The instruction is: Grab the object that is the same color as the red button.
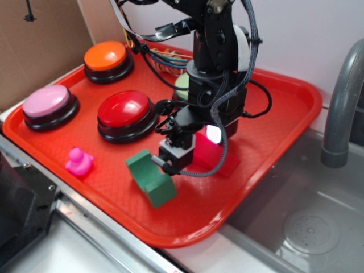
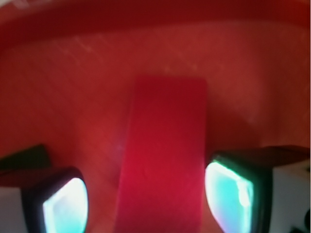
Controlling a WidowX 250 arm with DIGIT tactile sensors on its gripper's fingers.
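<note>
Wedge [image 2: 163, 160] on tray [image 1: 284, 114] between claw [image 2: 146, 199] fingers — notched block [image 1: 151, 177] just left, buttons behind-left.

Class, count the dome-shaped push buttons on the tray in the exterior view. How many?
4: the orange button at the tray's far corner, the pink button near the left edge, the red button beside the gripper, the pale-green button partly hidden behind the arm. The arm may hide others.

A red tray [image 1: 273, 122] rests on the counter beside a sink [image 1: 301, 222]. On the tray: an orange button [image 1: 107, 60], a pink button [image 1: 48, 104], the red button [image 1: 126, 112], a pale-green button, a pink duck [image 1: 78, 161], a green notched block [image 1: 151, 178], and the dark-red wedge [image 2: 163, 160].
</note>
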